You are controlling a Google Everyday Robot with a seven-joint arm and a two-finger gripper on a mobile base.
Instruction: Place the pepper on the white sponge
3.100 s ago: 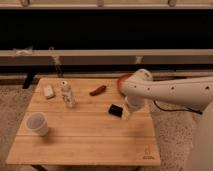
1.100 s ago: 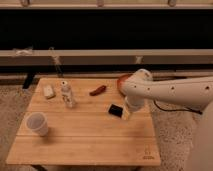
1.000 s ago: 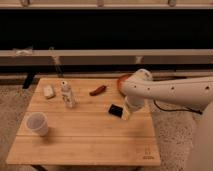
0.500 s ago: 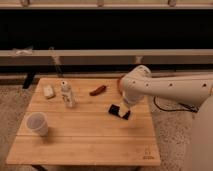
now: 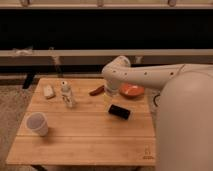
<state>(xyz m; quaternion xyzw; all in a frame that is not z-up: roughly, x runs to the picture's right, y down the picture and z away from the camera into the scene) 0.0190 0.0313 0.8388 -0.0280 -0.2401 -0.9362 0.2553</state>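
Observation:
The pepper (image 5: 96, 90) is a slim dark-red piece lying on the wooden table (image 5: 85, 140), at the back near the middle. The white sponge (image 5: 48, 91) is a small off-white block at the table's back left. My gripper (image 5: 108, 98) hangs from the white arm (image 5: 145, 76) and points down, just right of the pepper and close above the table. Nothing shows in it. The pepper and the sponge lie well apart, with a small bottle between them.
A small white bottle (image 5: 66, 94) stands between sponge and pepper. A white plastic cup (image 5: 37, 123) stands at the front left. An orange-red bowl (image 5: 131, 90) sits behind the arm at the back right. A flat black object (image 5: 119, 111) lies below and slightly right of the gripper.
The arm has swung left, bringing the gripper from over the black object to just beside the pepper. The objects on the table have not moved.

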